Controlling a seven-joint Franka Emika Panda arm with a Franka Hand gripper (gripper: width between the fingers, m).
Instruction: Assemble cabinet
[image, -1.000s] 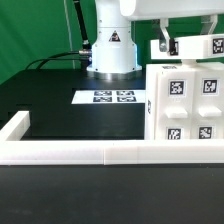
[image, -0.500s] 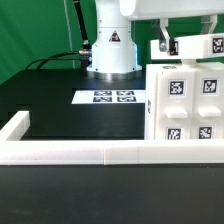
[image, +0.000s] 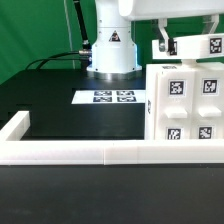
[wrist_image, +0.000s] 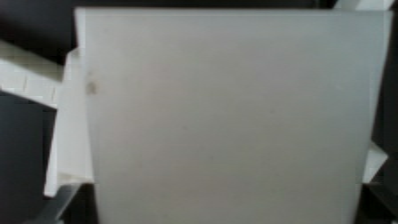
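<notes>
Cabinet assembly looks partway along, as far as these views allow. The cabinet body (image: 186, 110) stands at the right of the black table (image: 60, 112), tight against the near white rail (image: 80, 152), its tagged front facing the exterior view. Over its far top edge hangs the gripper (image: 166, 50), and between its fingers is a tagged panel (image: 205, 45). Whether that panel is already seated on the body or only held above it cannot be told.

The wrist view is almost filled by one plain white face (wrist_image: 214, 110) very close to the camera. No fingertips show there, but the jaws are clamped on the tagged panel.

No loose parts show on the table left of the body, where only the marker board (image: 112, 97) lies. My guess is that most pieces are at the body, with a top or side panel left to be set and pressed home.
</notes>
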